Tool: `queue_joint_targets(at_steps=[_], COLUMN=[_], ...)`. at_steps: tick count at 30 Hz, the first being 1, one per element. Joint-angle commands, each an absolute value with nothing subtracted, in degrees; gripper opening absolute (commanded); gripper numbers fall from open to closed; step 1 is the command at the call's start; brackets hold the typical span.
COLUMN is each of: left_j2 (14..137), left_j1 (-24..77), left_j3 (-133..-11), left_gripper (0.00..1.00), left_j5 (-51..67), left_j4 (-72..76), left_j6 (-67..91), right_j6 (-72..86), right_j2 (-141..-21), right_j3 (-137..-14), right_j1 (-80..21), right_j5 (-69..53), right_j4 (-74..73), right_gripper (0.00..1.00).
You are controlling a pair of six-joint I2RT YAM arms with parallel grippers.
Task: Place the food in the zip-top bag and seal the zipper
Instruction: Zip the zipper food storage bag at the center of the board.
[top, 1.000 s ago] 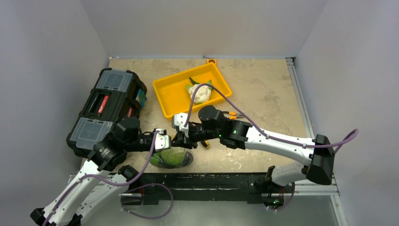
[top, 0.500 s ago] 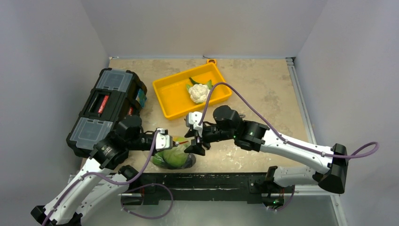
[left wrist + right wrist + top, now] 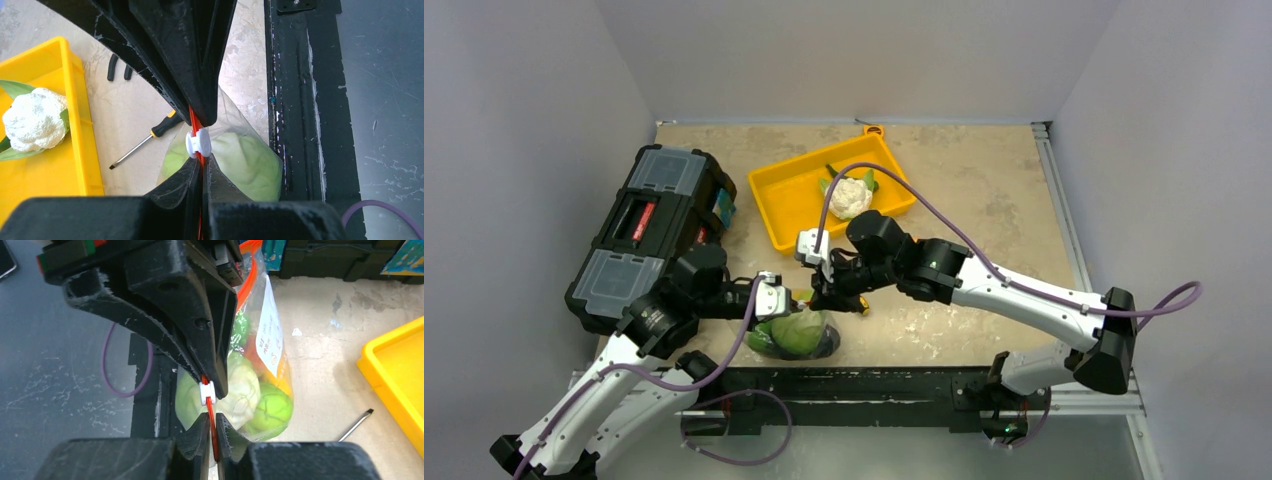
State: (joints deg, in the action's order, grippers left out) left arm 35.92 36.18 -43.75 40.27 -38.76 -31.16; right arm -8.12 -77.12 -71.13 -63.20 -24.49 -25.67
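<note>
The left gripper (image 3: 201, 172) and right gripper (image 3: 212, 432) both clamp the zipper (image 3: 211, 412); the zip-top bag (image 3: 796, 337) sits at the near edge, screwdriver (image 3: 145, 142) just right, cauliflower (image 3: 851, 196) in the far tray (image 3: 792, 207). Only wrist views clearly show the white slider (image 3: 197, 142).

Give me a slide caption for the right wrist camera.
Right gripper and left gripper pinch the zipper on either side of its white slider, zip-top bag holding green food.
</note>
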Motion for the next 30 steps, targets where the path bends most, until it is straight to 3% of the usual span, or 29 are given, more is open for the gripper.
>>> queue_joint_targets(at_steps=[1,4,8,10,12,20,30], left_j2=[35.24,35.41,35.55,36.07,37.09,41.79,43.86], left_j1=[36.39,36.39,36.39,36.41,36.39,36.39,36.39], left_j3=[-44.83,-44.96,-45.58,-46.30,-47.45,-50.48,-52.14], left_gripper=[0.00,0.01,0.46,0.61,0.64,0.58,0.23], left_j5=[42.43,41.87,43.76,44.47,45.23,44.06,44.28], left_j4=[-35.58,-35.06,-34.48,-34.38,-34.44,-30.94,-31.31], left_j6=[-32.11,-31.02,-28.02,-26.76,-25.93,-20.74,-20.68], right_j6=[-7.59,-8.48,-9.20,-8.91,-8.89,-9.09,-8.36], right_j2=[-78.03,-78.16,-76.06,-74.35,-72.79,-71.55,-70.84], right_j3=[-75.17,-75.25,-73.06,-71.23,-69.73,-68.83,-68.70], right_j1=[-62.93,-62.93,-63.01,-63.39,-63.81,-64.75,-64.95], right_j5=[-22.51,-21.24,-15.66,-13.39,-12.06,-11.98,-13.05], right_j4=[-27.08,-27.44,-25.31,-23.26,-21.54,-20.09,-19.54], right_gripper=[0.01,0.00,0.00,0.00,0.00,0.00,0.00])
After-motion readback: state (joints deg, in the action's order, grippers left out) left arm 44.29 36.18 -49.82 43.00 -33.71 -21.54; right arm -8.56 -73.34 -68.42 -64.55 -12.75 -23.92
